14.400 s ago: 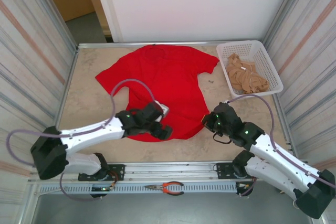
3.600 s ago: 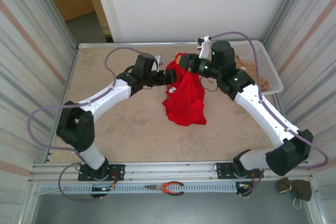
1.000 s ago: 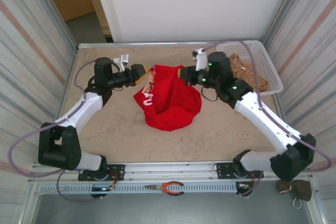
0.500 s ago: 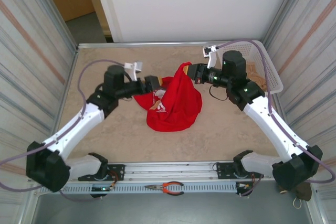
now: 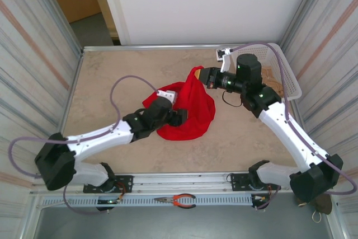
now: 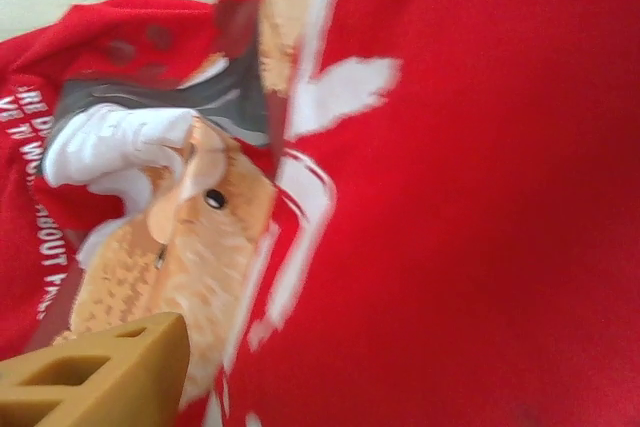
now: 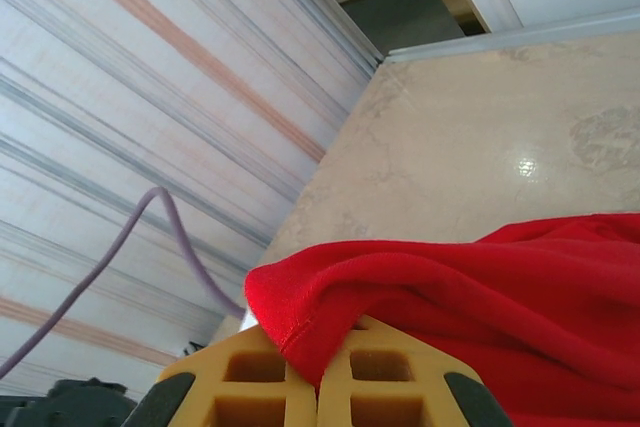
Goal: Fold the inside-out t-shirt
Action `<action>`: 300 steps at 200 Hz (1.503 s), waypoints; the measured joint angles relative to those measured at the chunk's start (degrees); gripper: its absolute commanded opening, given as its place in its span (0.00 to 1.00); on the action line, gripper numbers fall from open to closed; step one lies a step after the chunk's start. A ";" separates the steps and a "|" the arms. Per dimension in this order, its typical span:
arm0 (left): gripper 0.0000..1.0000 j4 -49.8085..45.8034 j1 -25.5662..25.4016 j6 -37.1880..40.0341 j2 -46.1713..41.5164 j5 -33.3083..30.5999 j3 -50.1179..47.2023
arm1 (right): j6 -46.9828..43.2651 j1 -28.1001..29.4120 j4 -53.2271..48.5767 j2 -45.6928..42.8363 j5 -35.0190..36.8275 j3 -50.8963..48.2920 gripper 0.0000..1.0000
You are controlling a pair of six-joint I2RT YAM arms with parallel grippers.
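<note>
Marbled tabletop [image 5: 112, 76]; red t-shirt [image 5: 193, 113], white lettering [image 6: 30, 137] blurred.

Pulled the shirt [image 5: 190, 110] out of its flat spread into a bunched heap, one corner now pinched and lifted by the right gripper [image 5: 202, 76] — up at the far right, no longer low at the near edge. Swung the left gripper [image 5: 180, 117] in from the heap's far-left side — now low against the heap's near-left side.
</note>
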 measured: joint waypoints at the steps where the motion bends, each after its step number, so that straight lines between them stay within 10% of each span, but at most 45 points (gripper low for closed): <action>1: 0.29 -0.04 0.07 0.00 0.17 -0.13 0.13 | 0.02 -0.04 0.02 0.07 0.02 0.02 0.00; 11: 0.00 -0.87 1.86 0.85 1.95 -0.57 2.08 | 0.13 -0.37 -0.04 0.52 -0.20 0.42 0.00; 94: 0.00 -3.10 36.41 2.80 4.04 30.60 40.92 | 12.02 -13.11 5.92 18.29 -10.25 25.99 0.00; 136: 0.00 -1.20 37.05 0.20 0.66 41.66 42.88 | 14.64 -10.43 12.07 11.04 -10.64 22.29 0.00; 210: 0.00 3.26 34.42 -4.52 -3.32 54.40 7.52 | 13.07 -6.78 12.28 -7.89 -1.57 -18.58 0.00; 234: 0.00 5.31 33.79 -6.78 -3.30 57.83 3.28 | 8.81 -10.69 6.16 -5.20 3.61 -20.79 0.60; 260: 0.00 7.85 33.29 -9.05 -3.06 59.78 3.23 | 3.52 -9.70 0.96 -4.68 9.03 -20.79 0.67; 300: 0.00 7.04 30.14 -9.46 -2.27 61.31 5.90 | -4.79 10.14 -4.33 -11.50 16.44 -20.57 0.67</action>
